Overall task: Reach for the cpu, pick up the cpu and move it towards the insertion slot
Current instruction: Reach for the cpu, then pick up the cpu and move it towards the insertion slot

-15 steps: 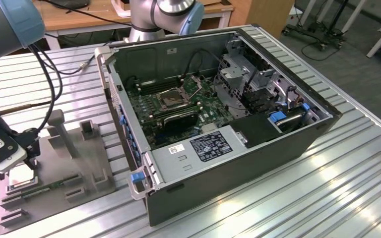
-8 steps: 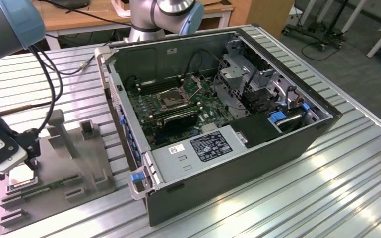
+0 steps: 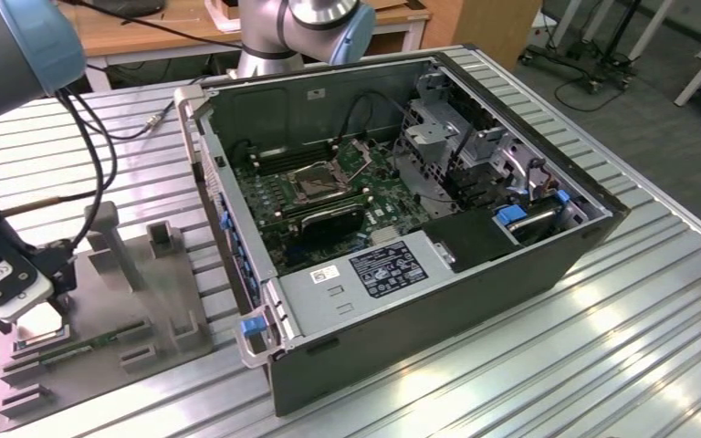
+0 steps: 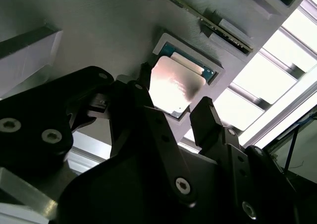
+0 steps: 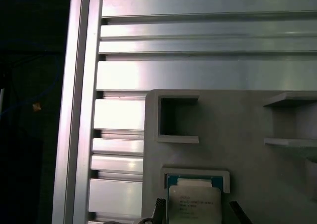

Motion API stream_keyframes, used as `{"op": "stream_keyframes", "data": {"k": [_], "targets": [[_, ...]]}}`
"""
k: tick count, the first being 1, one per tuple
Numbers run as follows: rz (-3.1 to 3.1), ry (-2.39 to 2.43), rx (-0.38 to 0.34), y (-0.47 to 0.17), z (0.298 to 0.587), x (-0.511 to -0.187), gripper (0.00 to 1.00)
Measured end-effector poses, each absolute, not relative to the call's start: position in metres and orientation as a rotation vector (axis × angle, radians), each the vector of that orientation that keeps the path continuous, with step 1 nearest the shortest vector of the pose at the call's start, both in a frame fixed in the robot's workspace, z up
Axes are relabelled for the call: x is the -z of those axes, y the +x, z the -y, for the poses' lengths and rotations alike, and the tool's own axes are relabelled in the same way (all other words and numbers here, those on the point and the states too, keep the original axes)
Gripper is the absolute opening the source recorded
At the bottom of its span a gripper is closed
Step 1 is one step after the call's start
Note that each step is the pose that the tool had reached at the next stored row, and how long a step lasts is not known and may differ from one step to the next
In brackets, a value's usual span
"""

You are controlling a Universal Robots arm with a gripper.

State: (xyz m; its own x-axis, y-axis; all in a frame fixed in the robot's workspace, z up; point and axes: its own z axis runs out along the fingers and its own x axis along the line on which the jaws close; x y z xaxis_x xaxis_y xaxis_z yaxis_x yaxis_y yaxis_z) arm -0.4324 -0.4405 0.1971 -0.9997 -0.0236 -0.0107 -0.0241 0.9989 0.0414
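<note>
The cpu (image 4: 173, 87) lies flat in its grey fixture pocket (image 5: 197, 173), so the jaws stand apart, 1 on each side of the cpu, not clamped.

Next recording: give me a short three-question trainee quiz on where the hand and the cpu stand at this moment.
1. True or false: the cpu lies in its pocket in the grey fixture.
2. Choose one. The hand is: A) shut on the cpu; B) open, with one finger on each side of the cpu; C) inside the computer case.
3. Fill in the blank: in the exterior view, the insertion slot sits inside the ___.

Key: 1 true; 2 B; 3 computer case.
</note>
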Motion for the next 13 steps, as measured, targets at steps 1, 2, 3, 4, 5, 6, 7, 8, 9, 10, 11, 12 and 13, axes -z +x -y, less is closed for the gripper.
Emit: {"op": "stream_keyframes", "data": {"k": [1,2,3,4,5,6,7,8,9,10,11,12,13], "targets": [[-3.131,-0.037,-0.065,-0.4324,0.4405,-0.1969,0.59],[-3.131,-0.037,-0.065,-0.4324,0.4405,-0.1967,0.59],[-3.131,-0.037,-0.065,-0.4324,0.4405,-0.1964,0.59],[-3.130,-0.037,-0.065,-0.4324,0.4405,-0.1961,0.59],[-3.131,-0.037,-0.065,-0.4324,0.4406,-0.1959,0.59],[-3.130,-0.038,-0.065,-0.4324,0.4406,-0.1955,0.59],[-3.130,-0.039,-0.065,-0.4324,0.4406,-0.1952,0.59],[-3.130,-0.039,-0.065,-0.4324,0.4406,-0.1948,0.59],[-3.130,-0.040,-0.065,-0.4324,0.4406,-0.1943,0.59],[-3.130,-0.041,-0.065,-0.4324,0.4406,-0.1938,0.59],[-3.130,-0.041,-0.065,-0.4324,0.4406,-0.1934,0.59],[-3.131,-0.042,-0.065,-0.4324,0.4406,-0.1930,0.59],[-3.131,-0.042,-0.065,-0.4324,0.4406,-0.1927,0.59]]}}
